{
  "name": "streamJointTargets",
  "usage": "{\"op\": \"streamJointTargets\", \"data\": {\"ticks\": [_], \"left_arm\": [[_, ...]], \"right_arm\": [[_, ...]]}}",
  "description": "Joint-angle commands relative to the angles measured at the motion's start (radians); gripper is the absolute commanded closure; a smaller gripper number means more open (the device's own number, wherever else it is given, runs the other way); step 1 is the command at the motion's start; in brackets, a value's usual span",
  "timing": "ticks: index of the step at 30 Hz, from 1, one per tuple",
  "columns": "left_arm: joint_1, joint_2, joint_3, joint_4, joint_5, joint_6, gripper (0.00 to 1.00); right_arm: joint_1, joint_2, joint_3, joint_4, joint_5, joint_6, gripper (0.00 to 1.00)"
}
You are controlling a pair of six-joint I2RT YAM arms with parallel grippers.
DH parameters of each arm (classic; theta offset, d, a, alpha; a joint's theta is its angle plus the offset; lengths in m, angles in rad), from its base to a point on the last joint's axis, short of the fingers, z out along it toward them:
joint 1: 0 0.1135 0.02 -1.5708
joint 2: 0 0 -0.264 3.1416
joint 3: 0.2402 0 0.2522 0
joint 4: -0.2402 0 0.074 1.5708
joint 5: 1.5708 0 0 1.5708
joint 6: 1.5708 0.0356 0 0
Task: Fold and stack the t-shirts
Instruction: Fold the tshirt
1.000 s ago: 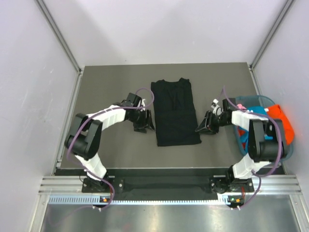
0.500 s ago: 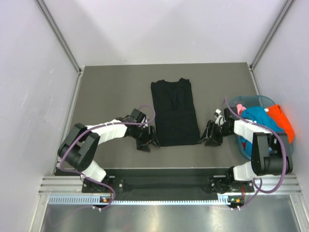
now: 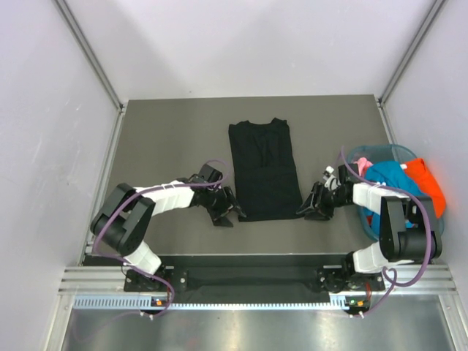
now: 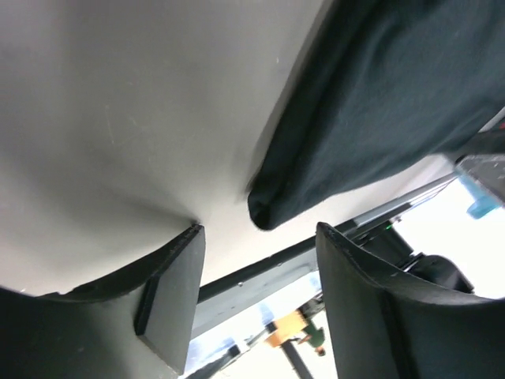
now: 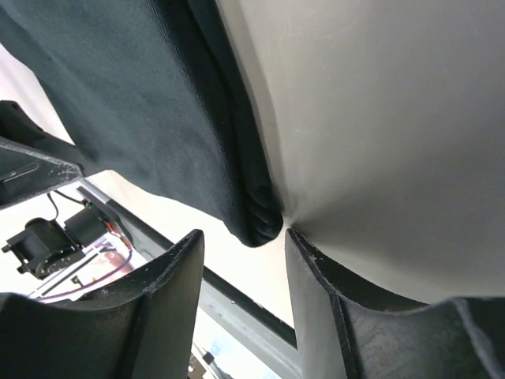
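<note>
**Both grippers poised at the black shirt's near corners**

Down at the left gripper [image 4: 260,241], the jaws stand apart with a clear gap between the two fingers [image 4: 175,292]. Right in that gap is the near-left corner of the black t-shirt [image 3: 263,168], a rounded folded edge. It is not pinched, and bare surface shows on either side of it.

Over to the right gripper [image 5: 241,249]: jaws parted too, with a narrower gap. The shirt's near-right corner sits just at the fingertips, thick with layers, and nothing is clamped on it. Both sets of fingers are low against the grey table [image 3: 168,139].

From above, the two grippers flank the shirt's near hem, one at each corner, and both arms bend inward from their bases at the near edge. The shirt itself lies flat in the middle of the table, folded into a long narrow rectangle with its collar toward the far side.

Out at the right edge stands the blue-green basket [image 3: 380,150]. A teal-blue shirt [image 3: 391,175] is heaped in it and an orange shirt [image 3: 428,183] drapes over its outer rim. A small bit of pink cloth [image 3: 363,161] shows on its inner side. The right arm's forearm crosses in front of the basket.
</note>
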Motion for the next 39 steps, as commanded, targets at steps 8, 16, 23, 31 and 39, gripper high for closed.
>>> {"op": "streamJointTargets", "data": {"ticks": [8,16,23,31,39], "left_arm": [[-0.014,0.087,-0.041,0.104,-0.073,-0.21,0.45],[-0.012,0.094,-0.048,0.104,-0.099,-0.232,0.66],[-0.014,0.117,-0.023,0.096,-0.103,-0.19,0.9],[-0.014,0.136,0.015,0.059,-0.098,-0.101,1.0],[-0.055,-0.007,0.035,-0.137,-0.201,0.086,1.0]], "right_arm": [[-0.002,0.0,-0.02,0.052,0.1,0.004,0.55],[-0.002,-0.013,-0.022,0.032,0.138,-0.011,0.54],[-0.002,0.01,-0.037,0.044,0.134,-0.003,0.52],[0.016,0.134,-0.019,0.182,0.039,0.026,0.83],[0.116,-0.088,-0.089,0.02,0.04,0.027,1.0]]}}
